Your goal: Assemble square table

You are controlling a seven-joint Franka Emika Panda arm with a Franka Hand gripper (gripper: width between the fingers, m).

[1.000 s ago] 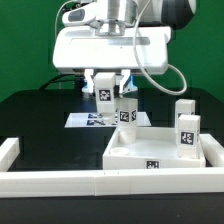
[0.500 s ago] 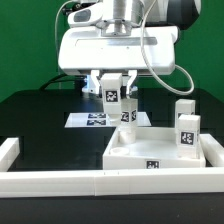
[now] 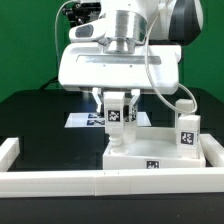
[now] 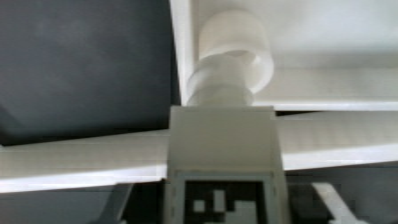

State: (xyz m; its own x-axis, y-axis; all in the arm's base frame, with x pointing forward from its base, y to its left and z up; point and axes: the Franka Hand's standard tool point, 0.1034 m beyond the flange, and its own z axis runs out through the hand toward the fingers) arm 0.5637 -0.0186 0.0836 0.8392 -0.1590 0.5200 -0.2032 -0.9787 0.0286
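Note:
The square table's top, a white slab with a raised rim and a tag on its front edge, lies at the front right of the exterior view. My gripper is shut on a white tagged leg and holds it upright over the slab's front left corner. In the wrist view the gripper grips the square leg, whose round end points at the slab's corner. Another leg seems to stand close beside it. Two more legs stand on the slab's right side.
Long white border bars run along the front, the left and the right. The marker board lies flat on the black table behind the slab.
My gripper has come down and toward the exterior view's right with the leg, from above the marker board to the slab's front left corner. The grip has not changed.

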